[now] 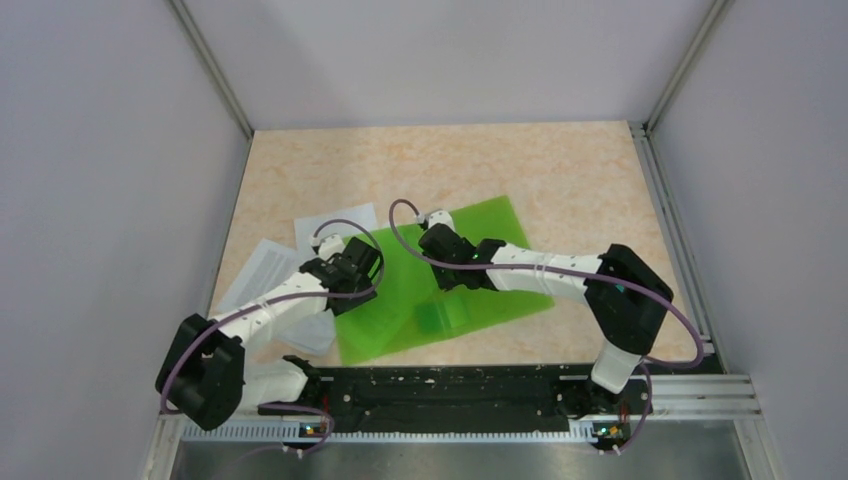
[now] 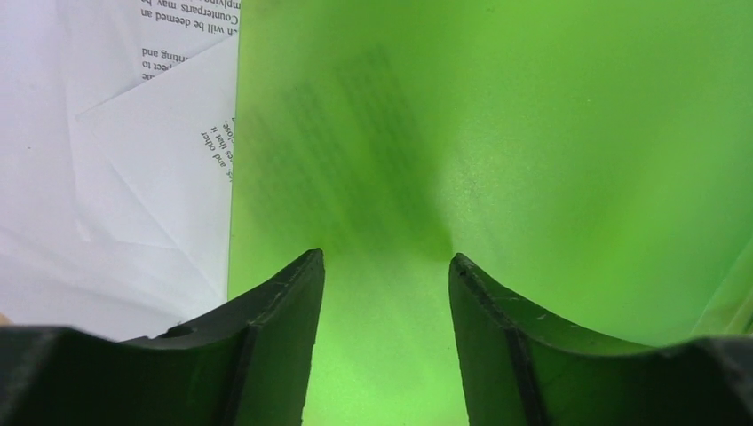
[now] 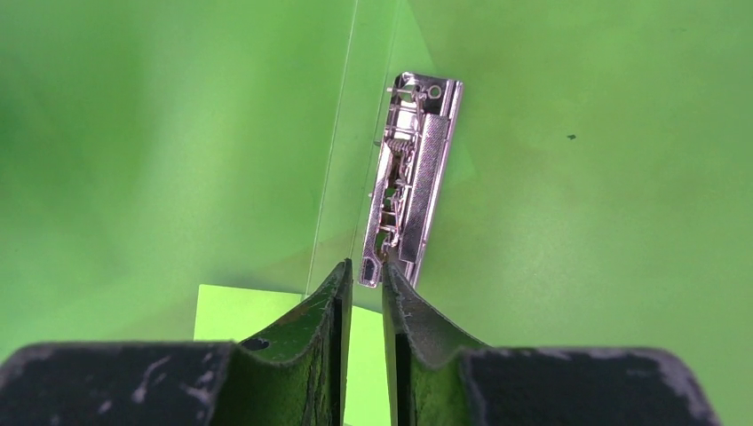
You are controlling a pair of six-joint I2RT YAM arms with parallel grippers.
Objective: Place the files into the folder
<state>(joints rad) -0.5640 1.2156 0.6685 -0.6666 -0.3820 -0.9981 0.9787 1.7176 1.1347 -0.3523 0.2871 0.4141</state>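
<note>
- The files (image 1: 265,265) lie fanned left of the folder (image 1: 480,225), print showing dimly through its cover, so apparently partly under it.
- The left gripper (image 2: 386,266), spread, hovers over that cover.
- The right gripper (image 3: 366,271) is nearly closed at the metal clip (image 3: 413,169); whether it pinches anything cannot be told.

files (image 2: 133,177): right parts hidden under folder (image 2: 533,133), print there only a dark blur | print at top edge cut off | right end effector (image 3: 366,271): narrow gap, grip on cover unclear | left arm (image 1: 270,310) covers sheets in top view
</note>
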